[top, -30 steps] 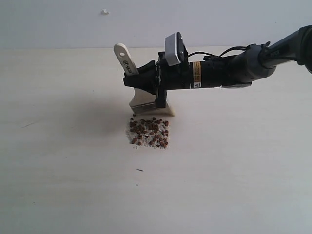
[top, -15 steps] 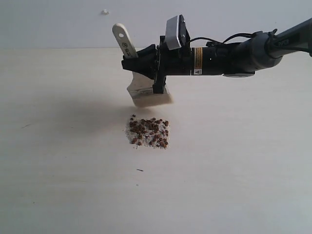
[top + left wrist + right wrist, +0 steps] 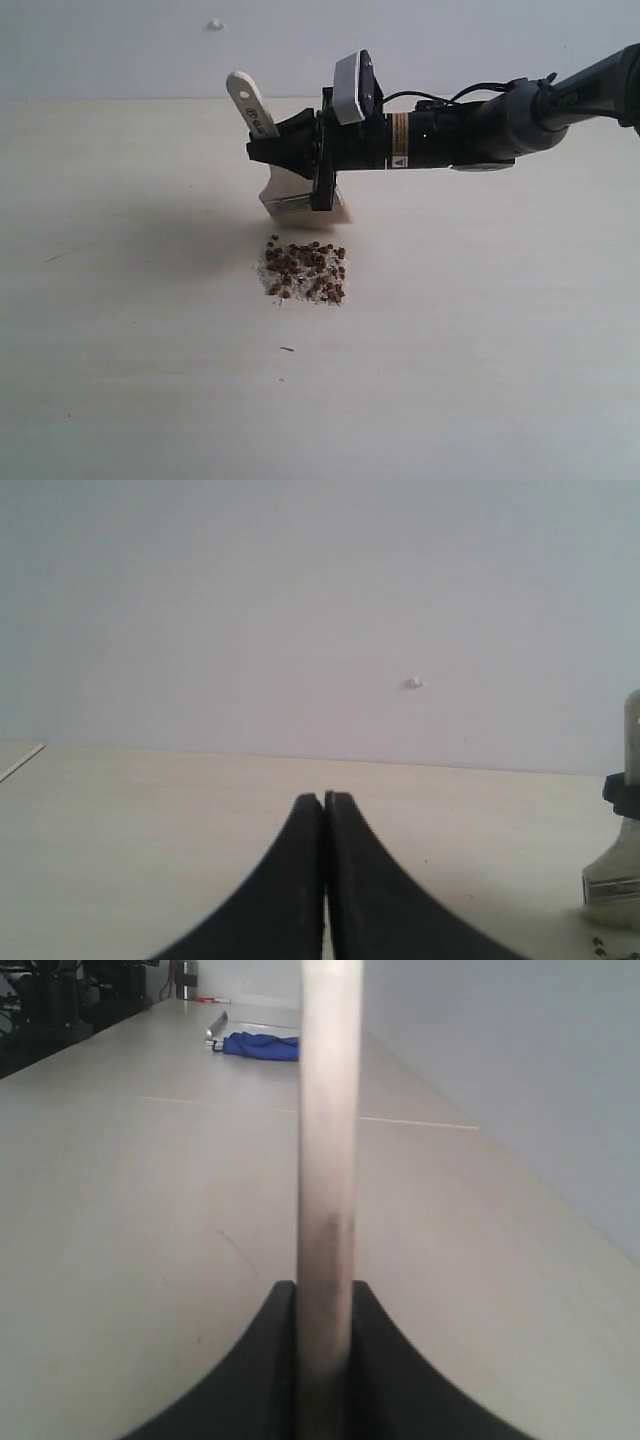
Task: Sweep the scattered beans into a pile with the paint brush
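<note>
The paint brush point(image 3: 283, 190) had a handle point(image 3: 250, 105) of pale, bare-looking wood, smooth and matt, with a greyish smudge just ahead of the right gripper's point(image 3: 325, 1300) jaws. Below those jaws the ferrule point(image 3: 285, 198) was silver metal with a dull shine, and the bristles point(image 3: 341, 211) were off-white fibre. That gripper's fingers point(image 3: 245, 1385) looked like black matt plastic, as did the left gripper's point(image 3: 325, 798). Beneath the right jaws the beans point(image 3: 305, 272) were reddish-brown among fine, powdery whitish crumbs point(image 3: 266, 272). The table point(image 3: 480, 350) was pale, faintly wood-grained, smooth, low in sheen. Far ahead of the right jaws lay a crumpled blue cloth point(image 3: 262, 1046). The wall point(image 3: 200, 600) ahead of the left jaws was matt pale grey.
</note>
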Controlling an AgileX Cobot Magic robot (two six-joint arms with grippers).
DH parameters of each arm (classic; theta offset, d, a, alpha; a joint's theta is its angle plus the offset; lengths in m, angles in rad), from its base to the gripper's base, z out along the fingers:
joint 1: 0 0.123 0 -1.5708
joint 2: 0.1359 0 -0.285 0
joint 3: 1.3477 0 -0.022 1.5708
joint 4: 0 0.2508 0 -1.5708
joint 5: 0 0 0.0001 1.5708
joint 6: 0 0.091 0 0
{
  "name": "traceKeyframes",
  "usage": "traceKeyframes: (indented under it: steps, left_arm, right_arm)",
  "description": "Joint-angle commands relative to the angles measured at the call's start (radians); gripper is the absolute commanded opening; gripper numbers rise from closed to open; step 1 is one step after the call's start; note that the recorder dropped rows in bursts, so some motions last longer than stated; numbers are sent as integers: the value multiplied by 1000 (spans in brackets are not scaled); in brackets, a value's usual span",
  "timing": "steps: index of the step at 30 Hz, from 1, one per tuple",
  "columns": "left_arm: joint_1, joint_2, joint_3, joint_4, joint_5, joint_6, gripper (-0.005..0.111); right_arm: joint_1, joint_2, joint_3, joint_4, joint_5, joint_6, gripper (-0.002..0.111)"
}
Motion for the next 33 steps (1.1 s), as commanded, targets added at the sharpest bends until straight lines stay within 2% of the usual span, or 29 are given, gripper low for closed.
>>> traceKeyframes:
  steps: [1,11,19,21,24,27,30,33]
  left_arm:
    - [-5,-6,0,4,-1,1,0]
    - [-5,-6,0,4,-1,1,0]
    - [-5,-6,0,4,-1,1,0]
    - [-5,-6,0,4,-1,1,0]
    - [-5,-6,0,4,-1,1,0]
    - [-5,-6,0,4,-1,1,0]
    - [-5,-6,0,4,-1,1,0]
    - [-5,-6,0,4,-1,1,0]
  right_arm:
    - [29,-4,1,-1,-5,-4,0]
    - [39,-41,1,-105,-5,68,0]
    - [39,-180,6,48,-5,174,0]
    - [39,-248,6,-46,106,306,0]
    - [39,-374,6,-393,451,802,0]
    - [19,-449,54,-423,542,1106,0]
    - [-14,-534,130,-423,632,1231,0]
    - [-66,-613,256,-423,815,1372,0]
